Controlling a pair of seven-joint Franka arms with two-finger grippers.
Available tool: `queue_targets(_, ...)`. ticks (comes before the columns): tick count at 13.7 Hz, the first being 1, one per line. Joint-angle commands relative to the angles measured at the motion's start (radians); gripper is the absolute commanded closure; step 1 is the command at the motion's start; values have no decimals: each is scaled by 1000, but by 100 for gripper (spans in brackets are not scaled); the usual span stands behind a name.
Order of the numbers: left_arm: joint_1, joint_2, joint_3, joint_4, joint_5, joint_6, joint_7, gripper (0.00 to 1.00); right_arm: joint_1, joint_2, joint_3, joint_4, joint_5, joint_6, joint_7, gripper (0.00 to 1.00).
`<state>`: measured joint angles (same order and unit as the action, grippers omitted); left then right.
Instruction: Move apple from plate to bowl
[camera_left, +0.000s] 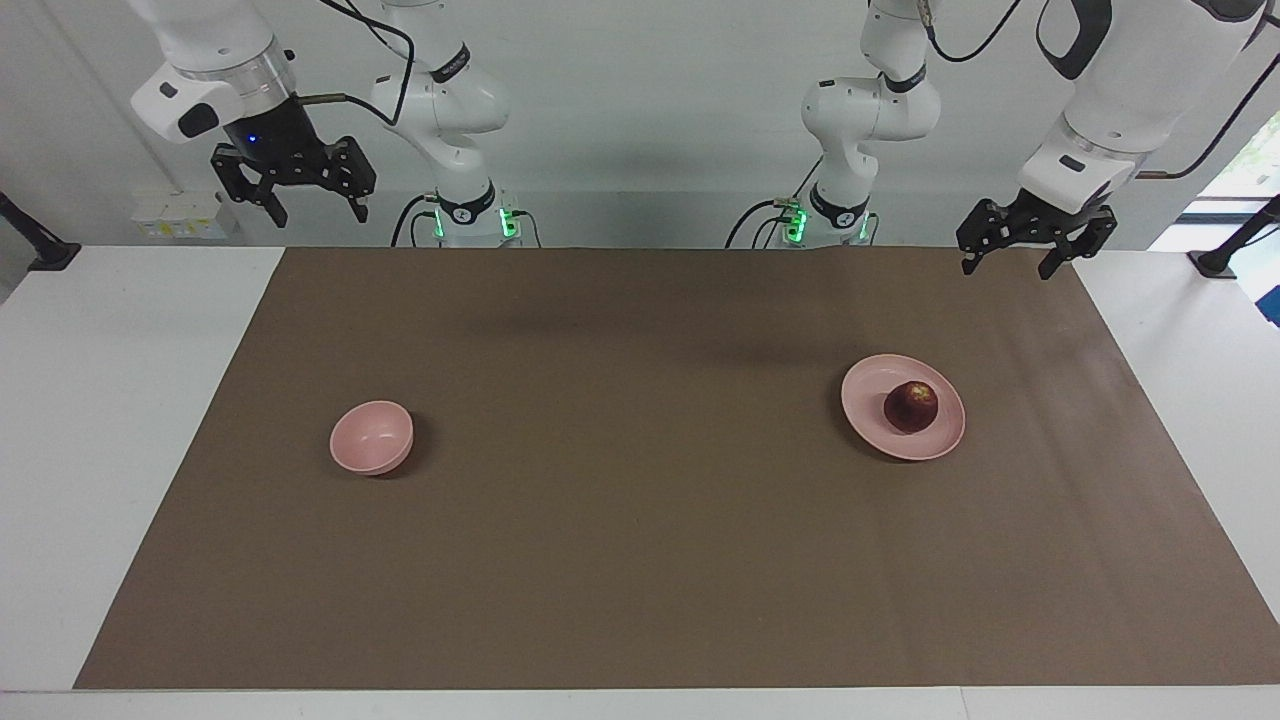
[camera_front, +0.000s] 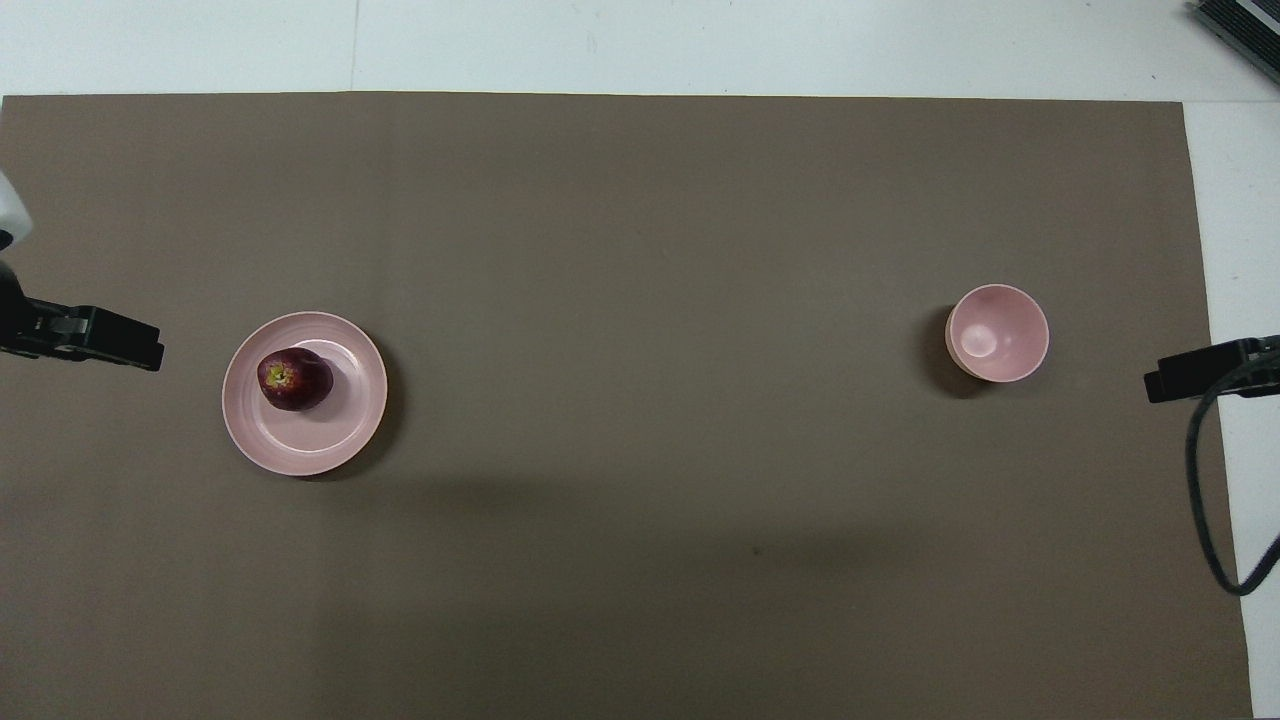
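Observation:
A dark red apple (camera_left: 911, 406) (camera_front: 295, 379) rests on the flat pink plate (camera_left: 872, 392) (camera_front: 340, 420) toward the left arm's end of the table. The small deep pink bowl (camera_left: 372, 436) (camera_front: 997, 332) stands empty toward the right arm's end. My left gripper (camera_left: 1013, 263) (camera_front: 140, 352) hangs open in the air over the mat's left end, apart from the plate. My right gripper (camera_left: 318, 212) (camera_front: 1165, 383) is raised high and open at its own end, well away from the bowl. Neither holds anything.
A brown mat (camera_left: 640, 540) covers most of the white table (camera_left: 120, 330). Both arm bases (camera_left: 470, 215) stand at the table's edge by the robots. A black cable (camera_front: 1205, 500) loops down from the right arm. A dark object (camera_front: 1240, 25) lies at a table corner.

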<state>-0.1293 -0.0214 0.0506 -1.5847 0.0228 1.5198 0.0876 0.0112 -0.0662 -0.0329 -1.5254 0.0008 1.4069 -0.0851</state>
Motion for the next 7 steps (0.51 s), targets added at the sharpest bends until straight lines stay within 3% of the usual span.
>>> queue_targets(1,8,9,-3,23,-14,-24,9,0,-14,9,5,19,22,-26,-15,0)
queue_targets(7,8,8,-5,19,-14,-23,-3,0,-14,9,4,19,19,-25,-13,0)
